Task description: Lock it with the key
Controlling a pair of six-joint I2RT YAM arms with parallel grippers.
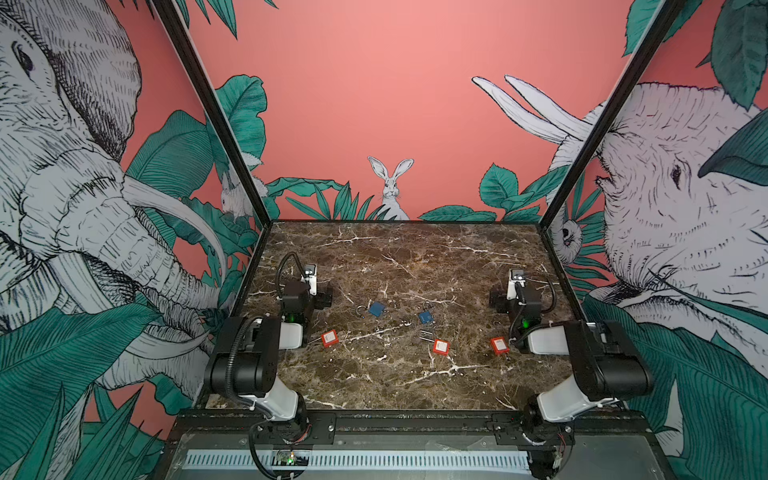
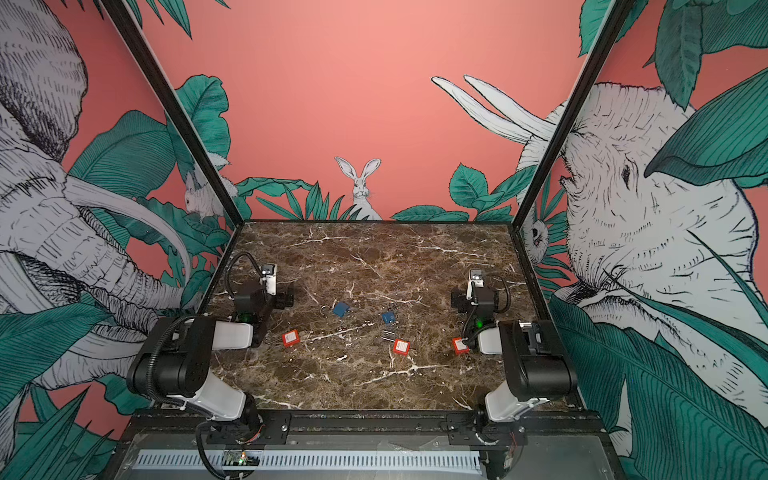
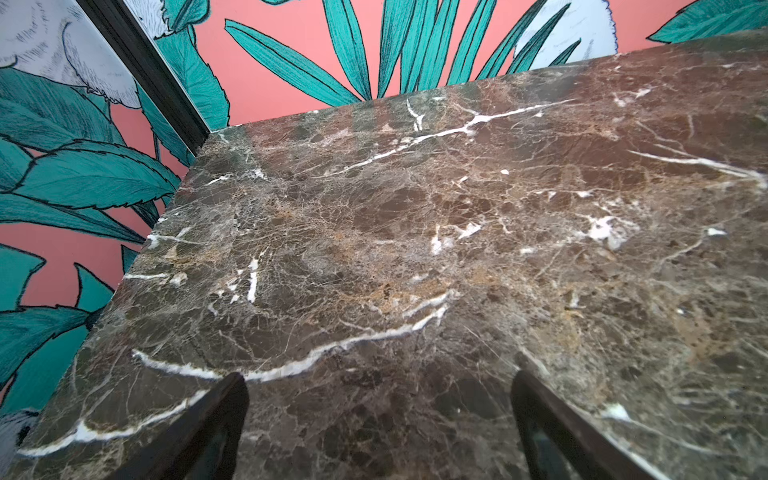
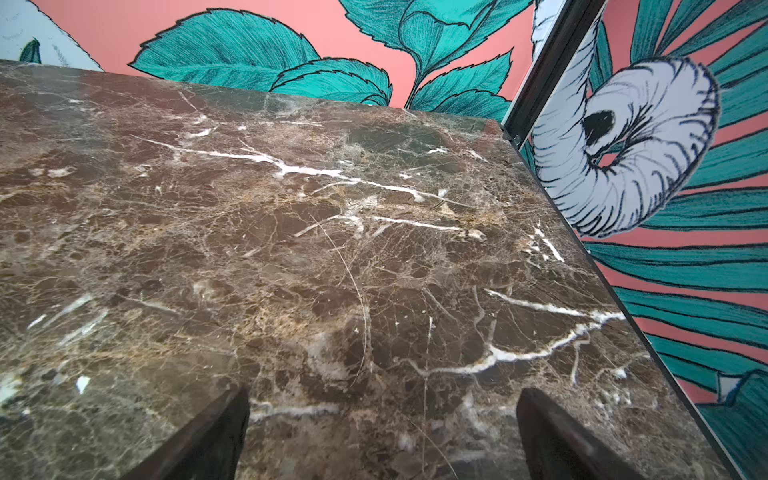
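- The left pincer [image 3: 378, 376] stands wide open and empty. Its wrist view shows only bare marble between the two dark fingers.
- The right pincer [image 4: 383, 392] is spread just as wide and holds nothing. It hangs over bare stone near the right edge of the bench [image 1: 374, 386].
- Both pincers point toward the back wall, and neither wrist view takes in a lock or a key.
- The task's things lie in mid-bench between the two arms, seen in both top views.
- Two are blue: the left blue padlock [image 1: 377, 308] and the right blue padlock [image 1: 426, 318].
- Three are red and sit nearer the front. The left red padlock [image 1: 329, 338] is just beside the left forearm, the middle red padlock [image 1: 441, 346] is on its own, and the right red padlock [image 1: 499, 345] is close against the right forearm.
- A metal ring [image 1: 361, 311] lies beside the left blue padlock, and a silvery loop [image 1: 424, 334] touches the middle red padlock. At this size I cannot tell shackle from key, nor whether any lock is open or shut.
- As I judge it, the task has not begun, since nothing is gripped and the pincers are well apart from the locks.
- Everything is left to do: find a key, pick it up, steady the matching lock with the other pincer, seat the key and turn it.
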